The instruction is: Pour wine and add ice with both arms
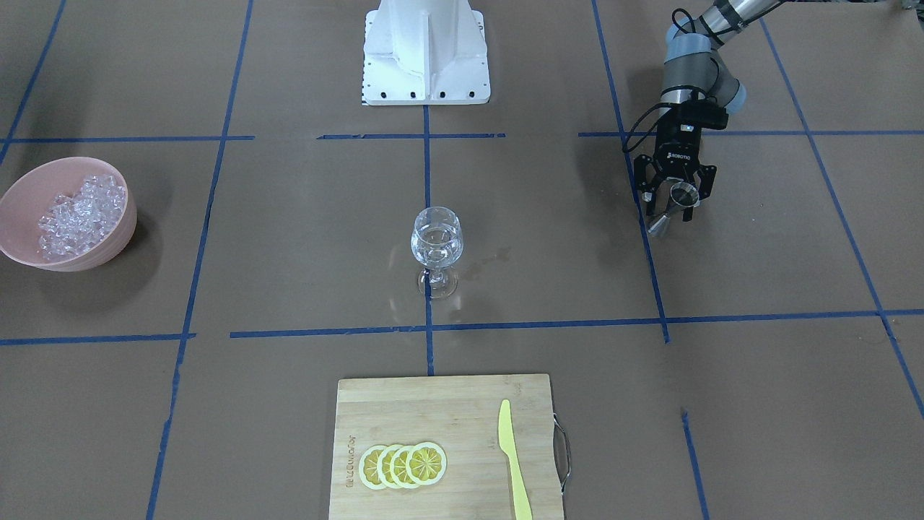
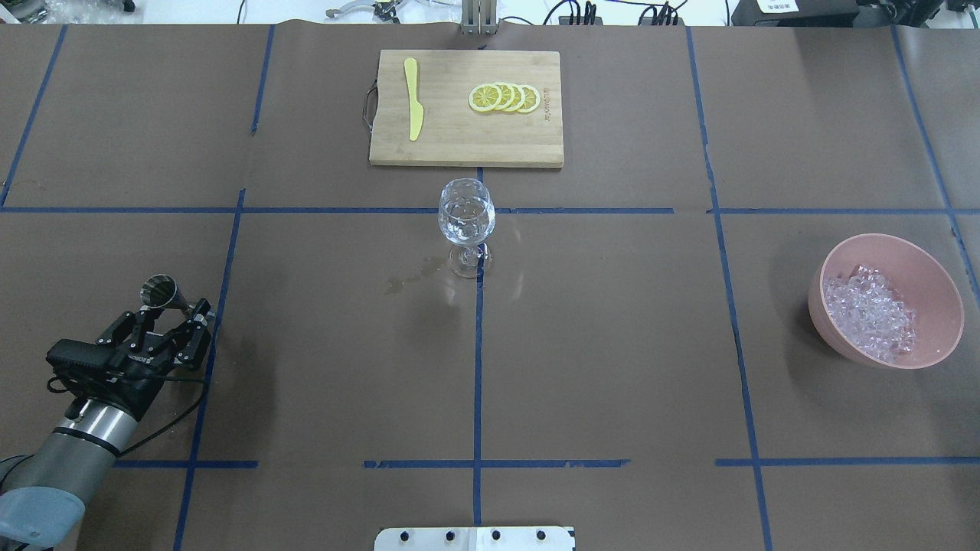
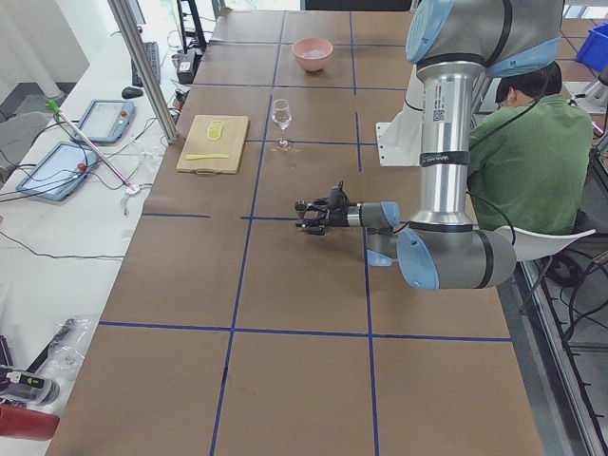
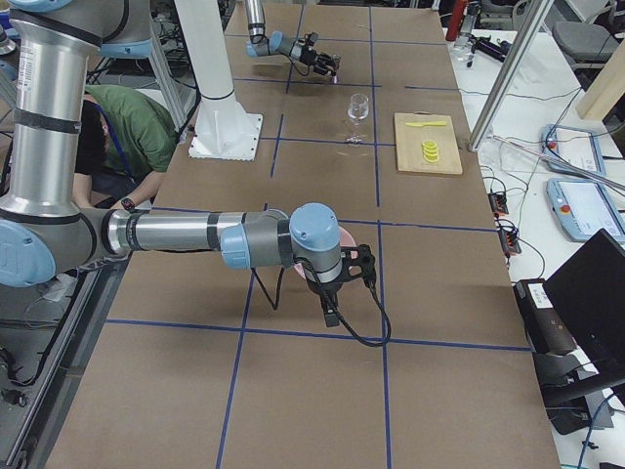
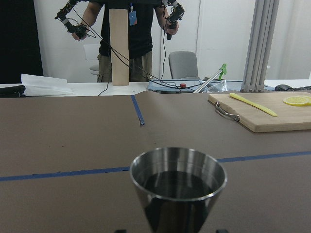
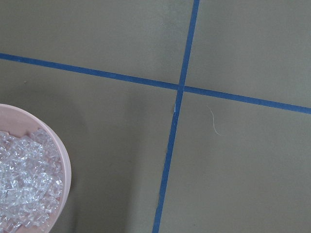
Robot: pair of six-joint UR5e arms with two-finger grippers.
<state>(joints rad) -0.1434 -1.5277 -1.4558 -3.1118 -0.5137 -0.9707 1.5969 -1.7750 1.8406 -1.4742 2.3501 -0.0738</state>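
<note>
My left gripper (image 1: pixel 673 208) is closing on a steel jigger (image 1: pixel 682 193) at its narrow waist, far to my left of the wine glass. It shows the same way in the overhead view (image 2: pixel 174 306). The jigger (image 5: pixel 177 187) stands upright. The clear wine glass (image 2: pixel 465 218) stands at the table's middle. The ice (image 2: pixel 869 310) lies heaped in a pink bowl (image 2: pixel 942 275) at my right. My right gripper (image 4: pixel 344 278) hangs over that bowl; it is open. The right wrist view shows ice (image 6: pixel 24 189) at lower left, no fingers.
A wooden cutting board (image 2: pixel 459 145) at the far side carries lemon slices (image 2: pixel 505 98) and a yellow knife (image 2: pixel 413 99). A wet stain (image 2: pixel 413 277) lies beside the glass. The white pedestal (image 1: pixel 426 50) stands at the robot's side. A seated person (image 3: pixel 527 152) is beside the table.
</note>
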